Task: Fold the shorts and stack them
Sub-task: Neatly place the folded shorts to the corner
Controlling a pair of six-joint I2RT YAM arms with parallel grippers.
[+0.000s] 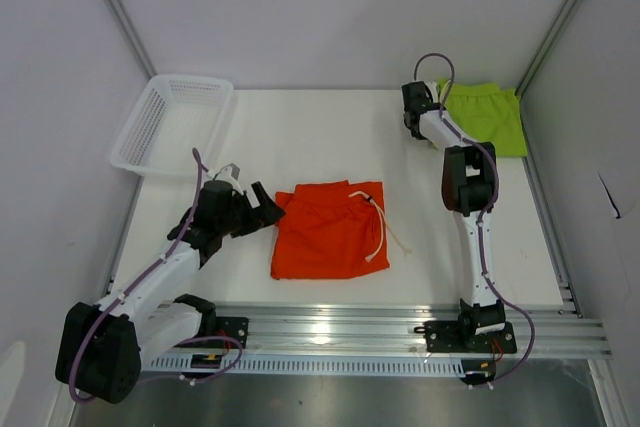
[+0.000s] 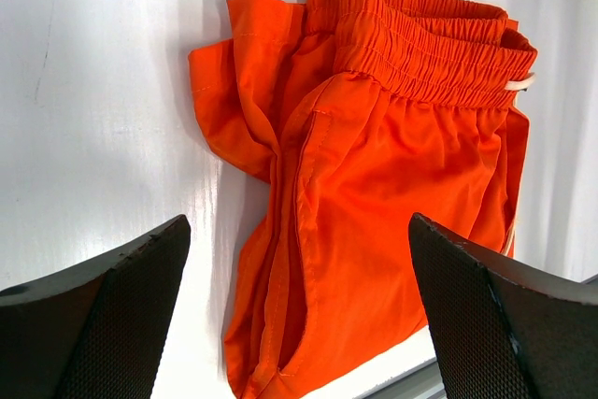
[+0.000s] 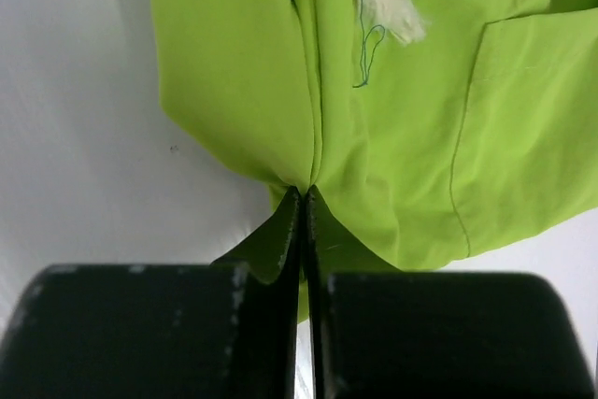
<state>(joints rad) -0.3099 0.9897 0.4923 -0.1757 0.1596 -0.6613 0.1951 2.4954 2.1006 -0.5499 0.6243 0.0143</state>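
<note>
Right tool (image 3: 304,198) is pinched shut on an edge of the lime green shorts (image 3: 420,91), which lie at the far right corner of the worktop (image 1: 300,137). Left tool (image 2: 299,226) hangs with jaws spread wide, gripping nothing, just beside the left edge of the orange shorts (image 1: 325,232) lying mid-worktop, their white drawstring (image 1: 380,232) trailing right; the white mesh basket (image 1: 170,122) sits far left

White mesh basket (image 1: 172,122) (plastic) at far-left corner, white table (image 1: 300,137), metal rail (image 1: 350,319) along its near edge
</note>
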